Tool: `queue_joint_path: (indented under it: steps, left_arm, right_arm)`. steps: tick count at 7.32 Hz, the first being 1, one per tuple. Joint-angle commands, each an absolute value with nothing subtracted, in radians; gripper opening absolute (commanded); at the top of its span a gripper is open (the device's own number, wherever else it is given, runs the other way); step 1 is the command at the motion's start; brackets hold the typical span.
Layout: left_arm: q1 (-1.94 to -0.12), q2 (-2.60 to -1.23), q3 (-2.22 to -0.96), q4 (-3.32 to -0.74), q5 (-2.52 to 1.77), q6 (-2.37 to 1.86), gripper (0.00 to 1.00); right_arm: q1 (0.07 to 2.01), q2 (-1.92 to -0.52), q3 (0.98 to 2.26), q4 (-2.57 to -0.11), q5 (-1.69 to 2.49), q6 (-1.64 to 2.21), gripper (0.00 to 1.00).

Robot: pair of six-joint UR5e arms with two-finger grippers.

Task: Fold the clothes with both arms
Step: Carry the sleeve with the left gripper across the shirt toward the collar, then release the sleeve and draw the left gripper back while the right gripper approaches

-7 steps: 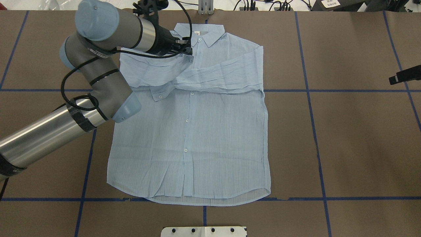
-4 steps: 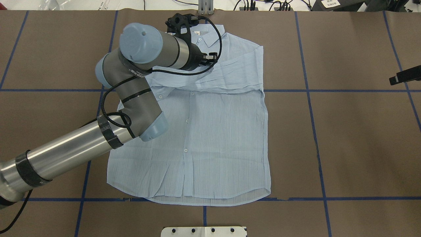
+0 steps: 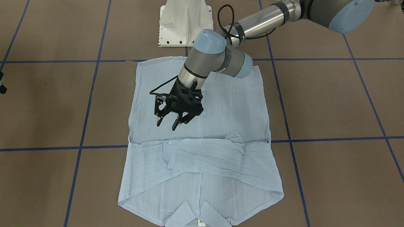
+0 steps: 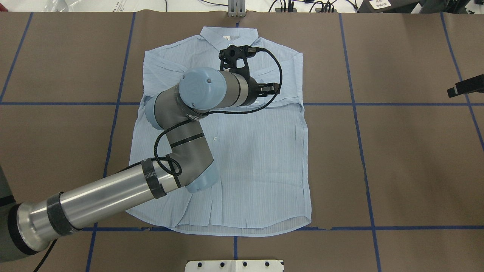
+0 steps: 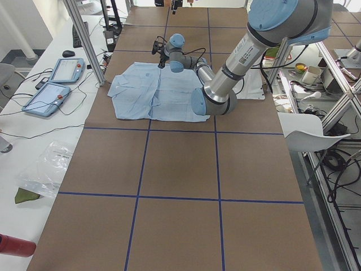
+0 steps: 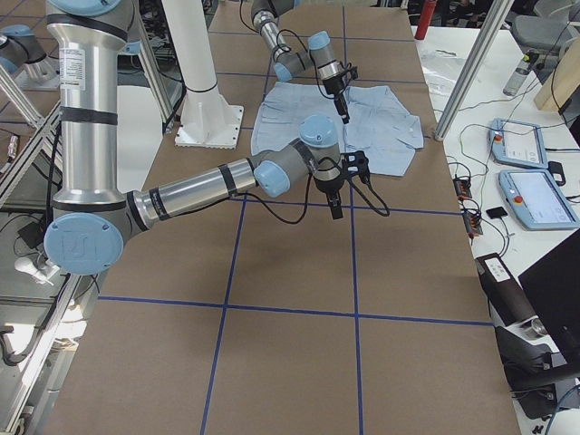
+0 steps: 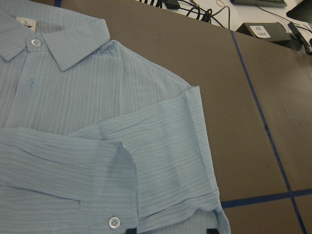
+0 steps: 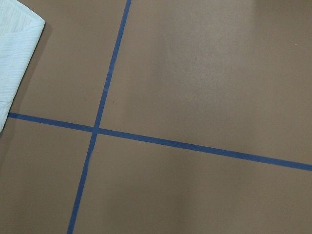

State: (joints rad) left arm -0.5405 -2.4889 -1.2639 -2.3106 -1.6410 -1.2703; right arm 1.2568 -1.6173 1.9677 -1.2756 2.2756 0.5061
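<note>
The pale blue shirt point(image 4: 257, 162) lies flat and face up on the brown table, collar at the far edge, with both sleeves folded across the chest point(image 3: 208, 157). My left gripper point(image 4: 275, 89) hovers just above the chest, over the right end of the folded sleeves. It is open and empty, as the front view point(image 3: 165, 126) shows. The left wrist view shows the collar, the folded sleeve and a cuff button point(image 7: 114, 223). My right gripper point(image 4: 465, 86) is off to the right over bare table; whether it is open I cannot tell. Its wrist view shows mostly bare table and a shirt corner point(image 8: 14, 44).
The white pedestal base point(image 3: 181, 22) stands at the near table edge, behind the shirt hem. Blue tape lines point(image 4: 359, 151) cross the brown cover. Tablets and cables lie on the side bench point(image 5: 53, 84) beyond the far edge.
My left arm swung right across the shirt, carrying the left sleeve over the chest. It has let go; the sleeve now lies flat and the gripper is open above it.
</note>
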Motion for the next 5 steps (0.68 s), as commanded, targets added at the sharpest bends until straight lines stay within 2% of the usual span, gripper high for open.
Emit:
queue_joint_path:
  steps: [1,3,5]
  left_arm:
    - [-0.538,-2.464,-1.294,-2.249,-1.673,-1.214,1.00]
    - [-0.543,-2.303,-1.513,-2.116,-1.677,-1.116,1.00]
    - [-0.546,-2.123,-1.789,-1.984,-1.721,-1.030,1.00]
  right_arm:
    - [1.221,-1.608,1.977,-1.200,2.275,0.659,1.00]
    - [1.050,-1.615,2.009,-1.057,2.162,0.939,1.00]
    - [0.761,-1.621,2.110,-1.058,1.896,1.211,1.00]
